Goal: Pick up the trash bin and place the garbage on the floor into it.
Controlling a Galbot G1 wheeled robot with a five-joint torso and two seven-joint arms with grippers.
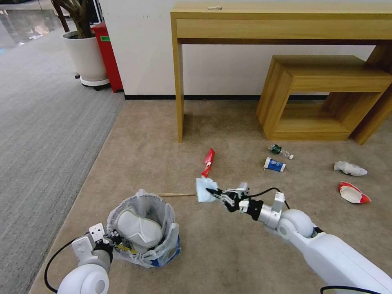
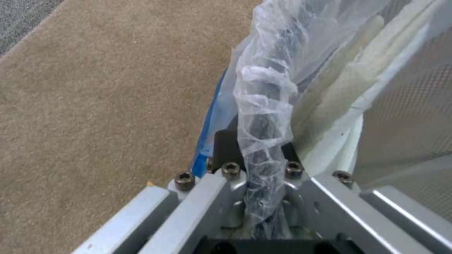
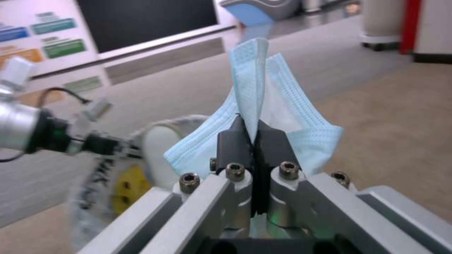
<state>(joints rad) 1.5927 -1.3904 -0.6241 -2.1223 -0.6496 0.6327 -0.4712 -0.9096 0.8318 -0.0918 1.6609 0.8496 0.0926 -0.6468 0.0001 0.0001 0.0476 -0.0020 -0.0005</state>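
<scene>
The trash bin (image 1: 143,230), grey under a crinkly whitish bag, is low on the left with white slippers (image 1: 136,228) inside. My left gripper (image 1: 112,241) is shut on its near rim; in the left wrist view the fingers (image 2: 226,141) pinch rim and bag (image 2: 268,88). My right gripper (image 1: 214,192) is shut on the blue face mask (image 1: 203,190), held above the beige floor (image 1: 228,253) to the bin's right. In the right wrist view the mask (image 3: 282,116) stands folded between the closed pads (image 3: 233,139). On the carpet lie a wooden stick (image 1: 175,194) and a red wrapper (image 1: 209,161).
Farther right lie a blue-white cup (image 1: 274,164), a tiny bottle (image 1: 281,150), a white tissue (image 1: 350,168) and a red-white paper cup (image 1: 353,193). A wooden desk (image 1: 281,20) and low wooden shelf (image 1: 322,98) stand against the wall. Grey carpet (image 1: 45,122) runs along the left.
</scene>
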